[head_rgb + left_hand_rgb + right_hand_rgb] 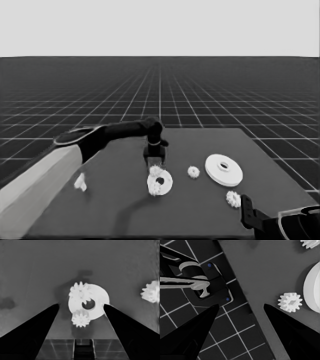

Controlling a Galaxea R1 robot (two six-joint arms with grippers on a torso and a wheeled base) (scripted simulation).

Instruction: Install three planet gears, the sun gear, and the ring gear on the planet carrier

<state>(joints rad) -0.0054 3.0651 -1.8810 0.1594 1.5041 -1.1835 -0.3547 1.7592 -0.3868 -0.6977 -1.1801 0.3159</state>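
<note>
Head view had the left gripper [155, 163] poised over the smaller round part [160, 183] mid-table, fingers spread and empty, two gears [80, 292] seated on it, larger round part [223, 170] to its right, right gripper [241, 306] parked at the near right corner, fingers apart.

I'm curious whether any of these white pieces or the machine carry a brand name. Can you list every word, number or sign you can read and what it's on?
None: no word, number, label or sign can be read in any view.
The smaller round part, the larger round part, the gears and the thin white piece are plain white.
The table and both arms are unmarked.
The small blue lights on the dark machinery are dots, not text.
</note>
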